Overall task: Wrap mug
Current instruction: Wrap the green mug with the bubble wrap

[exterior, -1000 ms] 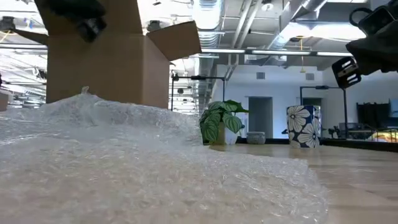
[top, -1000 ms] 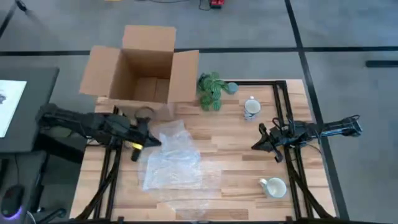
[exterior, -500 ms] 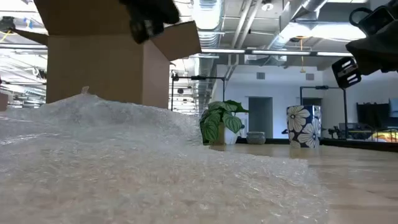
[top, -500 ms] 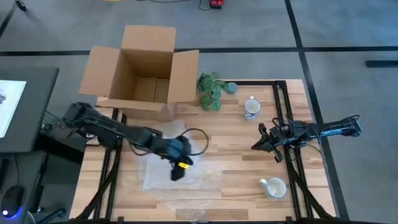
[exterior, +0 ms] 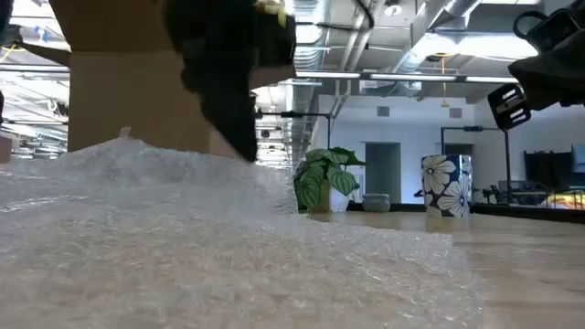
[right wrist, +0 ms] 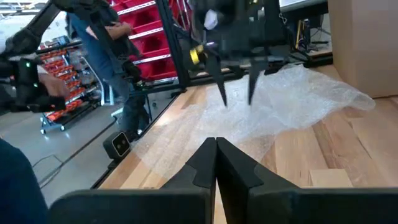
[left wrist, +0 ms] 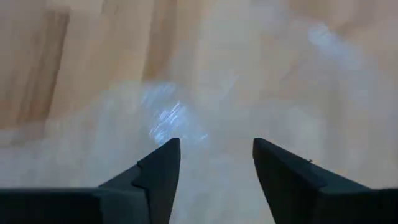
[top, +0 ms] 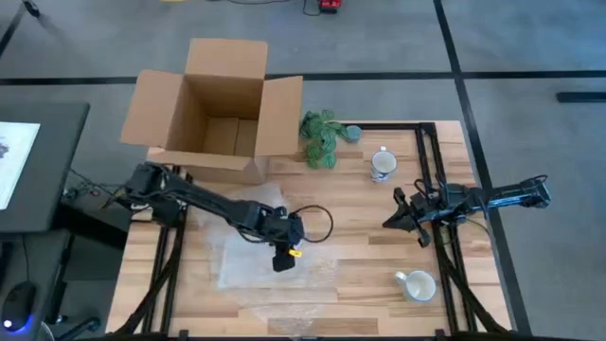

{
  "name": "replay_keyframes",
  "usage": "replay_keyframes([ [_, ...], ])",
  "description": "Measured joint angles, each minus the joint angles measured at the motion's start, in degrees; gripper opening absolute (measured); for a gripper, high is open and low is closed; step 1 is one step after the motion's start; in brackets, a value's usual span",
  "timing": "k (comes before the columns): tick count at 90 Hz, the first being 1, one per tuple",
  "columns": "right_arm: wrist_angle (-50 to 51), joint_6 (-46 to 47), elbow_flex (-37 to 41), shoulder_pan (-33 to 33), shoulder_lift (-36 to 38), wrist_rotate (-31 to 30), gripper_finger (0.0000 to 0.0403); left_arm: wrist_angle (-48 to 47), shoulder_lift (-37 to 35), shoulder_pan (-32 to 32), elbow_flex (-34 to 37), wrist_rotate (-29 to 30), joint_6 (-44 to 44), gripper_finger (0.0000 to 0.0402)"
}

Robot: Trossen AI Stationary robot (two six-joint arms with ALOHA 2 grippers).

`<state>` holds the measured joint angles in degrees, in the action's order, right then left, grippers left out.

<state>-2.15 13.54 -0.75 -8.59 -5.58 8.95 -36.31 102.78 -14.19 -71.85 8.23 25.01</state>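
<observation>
A sheet of clear bubble wrap [top: 248, 237] lies spread on the wooden table, left of the middle. My left gripper [top: 282, 265] stands open over the sheet's near right part, fingers pointing down, tips close above the wrap [right wrist: 292, 99]. A floral mug [top: 383, 165] stands upright at the far right. A white mug [top: 418, 283] sits near the table's near right corner. My right gripper [top: 390, 220] hangs shut between the two mugs, above the table, holding nothing.
An open cardboard box [top: 218, 104] stands at the far left, flaps spread. A small potted plant [top: 322, 137] sits beside it at the far middle. Bare wood lies between the wrap and the mugs.
My left gripper has swung from the table's left side toward the right and near edges, across the bubble wrap, and has come down toward the sheet. The wrap and both mugs have stayed where they were.
</observation>
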Motion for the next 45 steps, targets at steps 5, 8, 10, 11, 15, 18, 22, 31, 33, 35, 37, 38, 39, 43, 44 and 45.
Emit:
replay_keyframes([
  [5, 0.01, 0.00, 0.00, 0.01, -0.02, 0.00, 0.0000, -0.98, 0.87, -0.22, 0.00, 3.38, 2.39, 0.0181],
  [8, 0.00, 0.00, 0.00, 0.01, 0.00, 0.00, 0.0000, -0.97, 1.35, -0.34, 0.00, 4.77, 3.05, 0.0175],
  [10, 0.00, 0.00, 0.00, 0.01, -0.02, 0.00, 0.0000, -0.95, 1.63, -0.37, 0.00, 5.46, 3.30, 0.0169],
  [11, 0.00, 0.00, 0.00, -0.01, -0.01, 0.00, 0.0000, -0.94, 1.79, -0.37, 0.00, 5.65, 3.35, 0.0166],
  [15, 0.00, 0.00, 0.00, 0.00, -0.02, 0.00, 0.0000, -0.68, 2.53, -0.41, 0.00, 6.00, 3.06, 0.0148],
  [18, 0.01, 0.00, 0.00, 0.00, -0.02, 0.00, 0.0000, -0.20, 3.09, -0.43, 0.00, 6.05, 2.54, 0.0131],
  [22, 0.00, 0.00, 0.00, -0.01, 0.00, 0.00, 0.0000, 0.22, 3.48, -0.44, 0.00, 5.95, 1.86, 0.0101],
  [31, 0.00, 0.00, 0.00, -0.01, 0.00, 0.00, 0.0000, 0.51, 3.21, -0.46, 0.00, 5.85, 0.92, 0.0023],
  [33, 0.00, 0.00, 0.00, 0.01, -0.01, 0.00, 0.0000, 0.41, 2.94, -0.45, 0.00, 5.82, 1.22, 0.0015],
  [35, 0.00, 0.00, 0.00, 0.01, -0.02, 0.00, 0.0000, 0.06, 2.57, -0.44, 0.00, 5.79, 1.66, 0.0012],
  [37, 0.00, 0.00, 0.00, 0.01, -0.02, 0.00, 0.0000, -0.44, 2.07, -0.44, -0.01, 5.79, 2.19, 0.0009],
  [38, 0.00, 0.00, 0.00, 0.01, -0.01, 0.00, 0.0000, -0.76, 1.83, -0.44, -0.12, 5.79, 2.54, 0.0008],
  [39, 0.00, 0.00, 0.00, 0.01, 0.00, 0.00, 0.0000, -1.13, 1.55, -0.44, -0.28, 5.79, 2.92, 0.0006],
  [43, 0.00, 0.00, 0.00, 0.01, -0.02, 0.00, 0.0000, -2.41, -0.02, -0.63, -1.39, 5.95, 4.60, 0.0003],
  [44, 0.00, 0.00, 0.00, 0.01, -0.02, 0.00, 0.0000, -2.59, -0.50, -0.71, -1.69, 6.03, 5.05, 0.0002],
  [45, 0.00, 0.00, 0.00, 0.01, -0.02, 0.00, 0.0000, -2.88, -0.93, -0.80, -2.02, 6.16, 5.50, 0.0002],
])
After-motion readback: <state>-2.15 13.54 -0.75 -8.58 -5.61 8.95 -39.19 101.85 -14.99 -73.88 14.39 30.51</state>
